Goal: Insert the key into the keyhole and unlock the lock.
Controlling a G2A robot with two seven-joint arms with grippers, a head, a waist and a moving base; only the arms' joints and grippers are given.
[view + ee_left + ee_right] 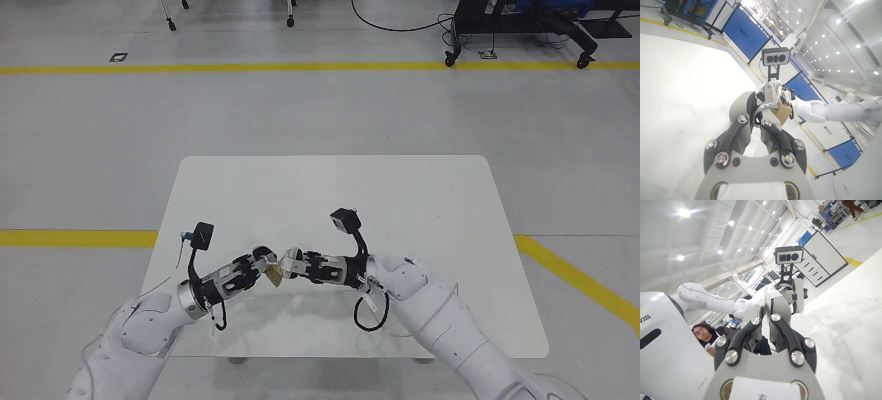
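Left wrist view: left hand (758,113) pinches the padlock (783,113) by its shackle; right hand (765,308) is pressed together. I judge insertion underway; next, align key squarely.

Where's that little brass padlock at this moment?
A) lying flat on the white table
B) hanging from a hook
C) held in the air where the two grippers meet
C: the left gripper clamps the padlock by its silver shackle above the table, with the right gripper close against it.
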